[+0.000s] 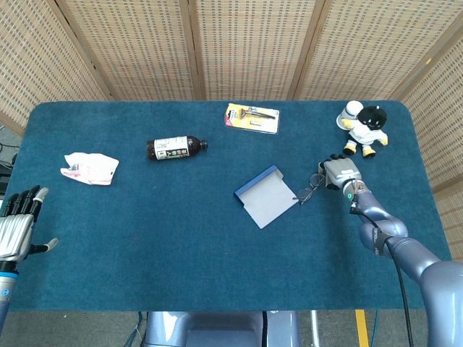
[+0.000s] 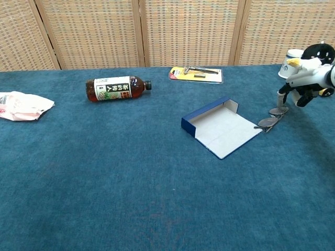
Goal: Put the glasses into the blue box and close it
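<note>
The blue box lies open at mid-table, its white lid flap spread toward the right. The thin-framed glasses lie tilted just right of that flap, with their near end almost touching its edge. My right hand is right of the glasses, fingers curled down and one fingertip touching their far end. My left hand hovers over the table's left edge, toward the front, with fingers spread and nothing in it; it shows only in the head view.
A dark drink bottle lies on its side at the back left. A crumpled white bag is near the left edge. A yellow razor pack sits at the back, and a panda toy stands right behind my right hand.
</note>
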Available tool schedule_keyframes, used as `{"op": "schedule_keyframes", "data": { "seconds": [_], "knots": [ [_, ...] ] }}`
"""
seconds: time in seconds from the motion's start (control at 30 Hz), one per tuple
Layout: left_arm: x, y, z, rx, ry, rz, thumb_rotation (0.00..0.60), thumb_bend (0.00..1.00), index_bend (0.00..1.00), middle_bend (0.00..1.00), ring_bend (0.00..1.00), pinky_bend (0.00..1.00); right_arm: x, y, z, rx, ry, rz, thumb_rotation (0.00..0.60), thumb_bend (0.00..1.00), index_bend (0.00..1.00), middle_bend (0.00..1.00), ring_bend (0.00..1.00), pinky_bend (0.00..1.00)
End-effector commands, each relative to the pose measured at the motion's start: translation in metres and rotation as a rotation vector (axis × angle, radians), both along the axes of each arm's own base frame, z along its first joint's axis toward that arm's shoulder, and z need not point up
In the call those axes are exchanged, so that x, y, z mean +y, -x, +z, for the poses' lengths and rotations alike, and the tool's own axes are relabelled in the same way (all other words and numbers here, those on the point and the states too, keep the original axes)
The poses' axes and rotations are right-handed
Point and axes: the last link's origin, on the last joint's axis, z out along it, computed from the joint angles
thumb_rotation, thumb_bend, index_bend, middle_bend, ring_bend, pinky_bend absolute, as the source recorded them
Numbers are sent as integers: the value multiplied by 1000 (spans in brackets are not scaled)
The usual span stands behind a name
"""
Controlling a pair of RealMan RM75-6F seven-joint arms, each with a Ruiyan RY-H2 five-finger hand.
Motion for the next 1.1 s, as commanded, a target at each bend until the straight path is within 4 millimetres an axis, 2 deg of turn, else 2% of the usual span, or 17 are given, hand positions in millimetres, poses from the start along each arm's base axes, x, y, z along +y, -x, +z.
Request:
{"op": "schedule_keyframes", "data": {
  "seconds": [0.03,0.2,0.23,0.27,0.3,0.37,0.4,0.47,0.7,1.1],
  "knots": [
    [0,-1,-1,2,2,-4,600,0,0,0,0,0,9,10,12,23,-10,-5,600,1000,286,216,0,64],
    [-1,-3,-2,4,6,-13,600,0,0,0,0,0,18,13,33,13,29,27,600,989,283,187,0,64],
    [-1,-4,-2,5,7,-15,600,0,0,0,0,0,21,11,37,0,51,46,600,933,272,158,0,64],
    [-1,-4,-3,6,8,-16,600,0,0,0,0,0,23,10,40,-9,64,62,600,740,245,97,0,64],
    [-1,-4,-3,6,8,-16,600,0,0,0,0,0,24,9,41,-18,75,73,600,475,214,43,0,64],
    [-1,-5,-3,8,12,-18,600,0,0,0,0,0,28,4,44,-60,120,124,600,116,185,0,0,64],
    [-1,-5,-4,10,13,-20,600,0,0,0,0,0,30,2,44,-81,137,150,600,51,183,0,0,64],
    [0,-6,-5,11,17,-21,600,0,0,0,0,0,36,-5,40,-144,160,223,600,31,183,0,0,64],
    [2,-5,-5,13,19,-14,600,0,0,0,0,0,40,-2,20,-170,92,338,600,48,255,0,0,64],
    [4,0,-7,14,23,11,600,0,0,0,0,0,37,-2,-6,-143,73,439,600,196,362,37,0,64]
  ]
}}
